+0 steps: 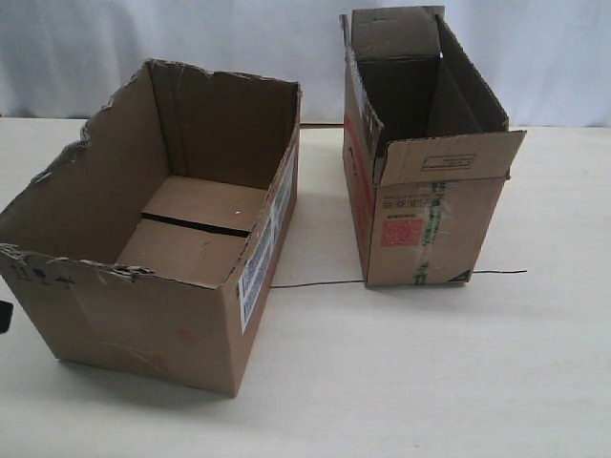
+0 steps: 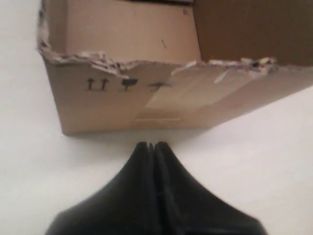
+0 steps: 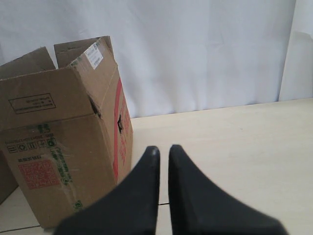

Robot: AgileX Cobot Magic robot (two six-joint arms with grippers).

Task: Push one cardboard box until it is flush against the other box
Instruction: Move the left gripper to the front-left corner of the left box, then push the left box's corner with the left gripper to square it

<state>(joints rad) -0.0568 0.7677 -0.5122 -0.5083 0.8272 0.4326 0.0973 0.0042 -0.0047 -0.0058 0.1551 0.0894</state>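
Observation:
The cardboard box (image 1: 143, 315) stands wide and open on the left, with a ragged torn rim and a white label on its right side. The other box (image 1: 430, 219), taller with a red label and green-printed tape, stands to its right, a strip of table apart. My left gripper (image 2: 152, 145) is shut and empty, its tips close to the cardboard box's (image 2: 122, 105) wall with the black symbols, a sliver of table between. Only a dark bit of the left gripper (image 1: 3, 317) shows at the exterior view's edge. My right gripper (image 3: 164, 149) hangs beside the other box (image 3: 58, 147), fingers nearly together with nothing between.
A thin black line (image 1: 315, 283) runs across the pale table (image 1: 401, 382) between the boxes and past the tall one. A white curtain (image 1: 239, 38) hangs behind the table. Bare table lies in front and to the right of the tall box.

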